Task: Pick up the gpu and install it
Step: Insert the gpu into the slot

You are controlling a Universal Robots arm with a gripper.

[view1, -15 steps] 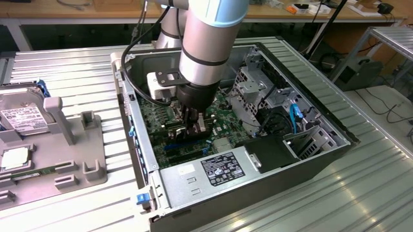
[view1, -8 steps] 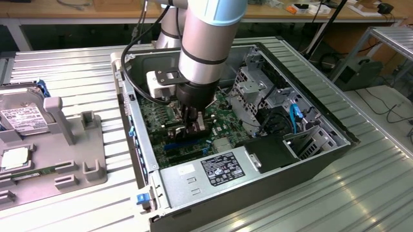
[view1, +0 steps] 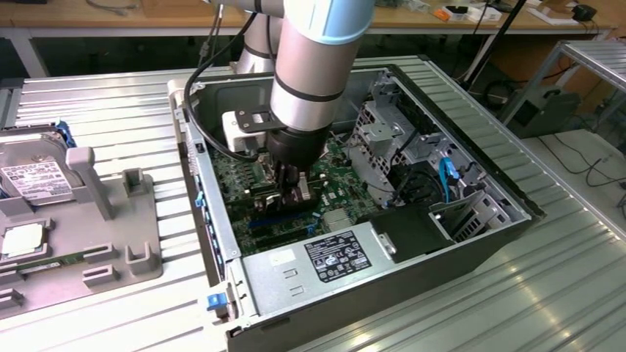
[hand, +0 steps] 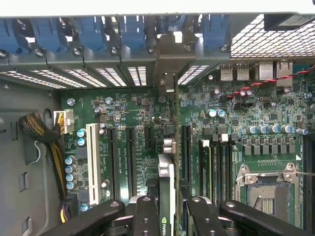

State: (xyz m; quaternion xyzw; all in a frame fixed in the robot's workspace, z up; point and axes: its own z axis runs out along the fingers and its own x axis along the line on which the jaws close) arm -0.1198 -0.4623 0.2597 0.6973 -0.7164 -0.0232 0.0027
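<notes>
my jaws are clamped on the gpu, a thin black card with a silvery metal bracket edge, held edge-on over the green motherboard inside the open black computer case lying on the ribbed metal worktop.

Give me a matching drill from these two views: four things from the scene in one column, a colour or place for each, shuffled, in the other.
Things:
1. gpu
2. hard drive
3. power supply
4. slot latches

Descriptions:
A. blue
B. edge-on between the pincer fingers, over the motherboard
C. outside the case, on the grey holder
D. inside the case, at its near end, labelled

Pairs: 1-B, 2-C, 3-D, 4-A
</notes>
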